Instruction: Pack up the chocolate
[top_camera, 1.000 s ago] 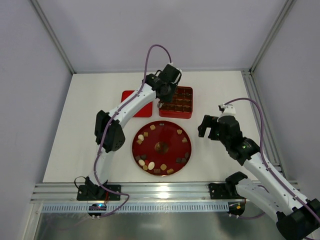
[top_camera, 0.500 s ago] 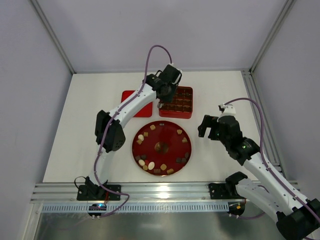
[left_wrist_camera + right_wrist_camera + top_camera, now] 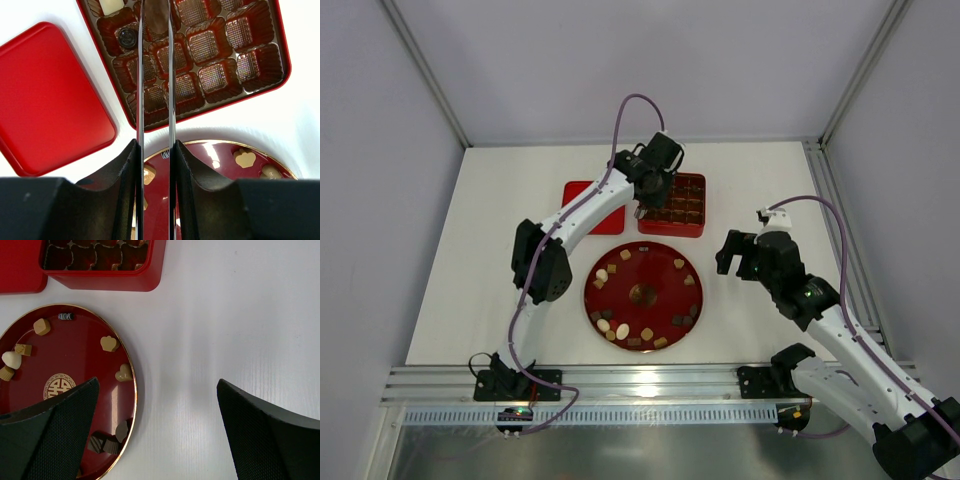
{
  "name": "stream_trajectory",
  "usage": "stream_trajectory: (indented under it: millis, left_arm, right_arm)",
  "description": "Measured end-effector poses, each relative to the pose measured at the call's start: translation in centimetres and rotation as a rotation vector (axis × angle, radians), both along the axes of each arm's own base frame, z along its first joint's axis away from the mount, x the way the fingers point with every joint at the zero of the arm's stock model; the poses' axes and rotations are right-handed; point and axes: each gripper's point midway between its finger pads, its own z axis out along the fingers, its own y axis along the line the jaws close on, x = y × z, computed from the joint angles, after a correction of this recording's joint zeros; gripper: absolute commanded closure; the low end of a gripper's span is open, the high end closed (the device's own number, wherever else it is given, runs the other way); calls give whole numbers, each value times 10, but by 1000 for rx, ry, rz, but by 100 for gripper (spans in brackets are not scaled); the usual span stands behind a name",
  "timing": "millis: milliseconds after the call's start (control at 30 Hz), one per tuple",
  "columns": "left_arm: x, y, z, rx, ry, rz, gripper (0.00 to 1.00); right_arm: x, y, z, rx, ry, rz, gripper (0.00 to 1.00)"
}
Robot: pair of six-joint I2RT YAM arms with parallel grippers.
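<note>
Several chocolate pieces (image 3: 616,328), dark, tan and cream, lie around the rim of the round red plate (image 3: 660,272). The square red box (image 3: 684,206) with brown grid cups stands behind the plate. One cream piece (image 3: 111,5) and one dark round piece (image 3: 127,36) sit in its cups. My left gripper (image 3: 641,208) hangs over the box's left side. Its thin metal blades (image 3: 156,6) are opening around a brown chocolate piece (image 3: 157,18) above a cup. My right gripper (image 3: 157,435) is open and empty over bare table, right of the plate.
The flat red lid (image 3: 47,100) lies left of the box, partly under my left arm in the top view. White walls and metal rails enclose the table (image 3: 760,180). The plate's gold emblem (image 3: 60,386) marks its middle.
My left arm has shifted very slightly over the box. The chocolates, plate, box and right arm stay where they were.
</note>
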Motion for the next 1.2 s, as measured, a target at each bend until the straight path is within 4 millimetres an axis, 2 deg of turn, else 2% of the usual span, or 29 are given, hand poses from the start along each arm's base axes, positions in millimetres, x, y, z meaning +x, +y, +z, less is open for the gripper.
stream_trajectory:
  millis: [167,733,1000,1100,1200]
  left_arm:
    - [0,0,0,1,0,-2,63]
    - [0,0,0,1,0,-4,60]
    - [1,1,0,3,-6,1,63]
    - [6,6,0,2,-14,17,63]
    - [12,29,8,-8,-24,66,63]
  right_arm:
    - [0,0,0,0,0,0,0]
    - [0,0,0,0,0,0,0]
    - [0,0,0,0,0,0,0]
    - [0,0,0,0,0,0,0]
    - [0,0,0,0,0,1,0]
